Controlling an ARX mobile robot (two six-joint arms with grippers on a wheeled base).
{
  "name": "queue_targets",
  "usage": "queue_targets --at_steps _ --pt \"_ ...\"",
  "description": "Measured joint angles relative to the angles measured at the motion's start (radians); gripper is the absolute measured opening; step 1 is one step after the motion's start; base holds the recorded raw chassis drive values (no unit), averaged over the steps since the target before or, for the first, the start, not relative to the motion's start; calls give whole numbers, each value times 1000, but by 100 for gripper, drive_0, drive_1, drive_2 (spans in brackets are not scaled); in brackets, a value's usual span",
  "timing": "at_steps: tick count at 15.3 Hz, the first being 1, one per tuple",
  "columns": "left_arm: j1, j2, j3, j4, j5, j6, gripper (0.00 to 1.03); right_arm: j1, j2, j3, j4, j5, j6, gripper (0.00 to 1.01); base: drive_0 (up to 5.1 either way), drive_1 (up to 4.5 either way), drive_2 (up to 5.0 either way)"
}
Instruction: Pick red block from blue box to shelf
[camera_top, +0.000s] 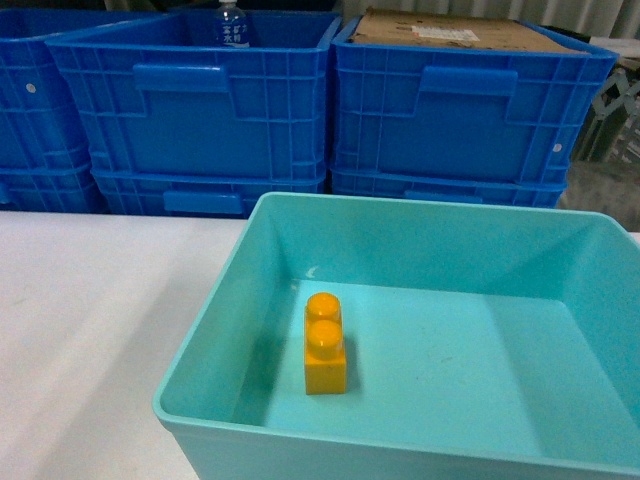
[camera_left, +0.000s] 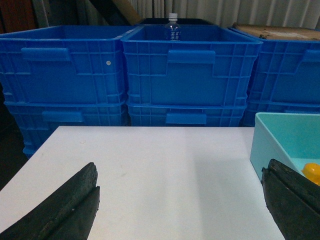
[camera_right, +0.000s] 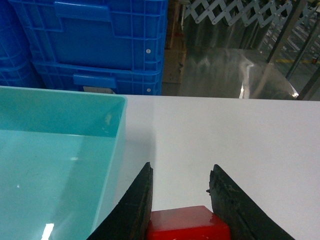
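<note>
Red block (camera_right: 187, 222) clamped between right fingers (camera_right: 131, 210) beside blue box (camera_right: 117, 145) rim; left fingers (camera_left: 65, 205) spread.

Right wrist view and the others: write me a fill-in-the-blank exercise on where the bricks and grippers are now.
1. The red block sits between the right gripper's two dark ____.
2. The only brick lying inside the blue box is colored ____.
3. The left gripper hangs over the white table with its jaws ____.
4. A water bottle stands in a dark blue ____ behind the table.

Missing words: fingers; yellow-orange; open; crate
</note>
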Motion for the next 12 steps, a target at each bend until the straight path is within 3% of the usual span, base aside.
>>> queue_targets --at_steps 8,12 --pt "0 0 0 0 0 0 98 0 0 0 -1 -2 0 28 -15 -15 -15" --pt "0 0 0 0 -2 0 98 0 0 0 0 -2 0 28 -184 -184 -184"
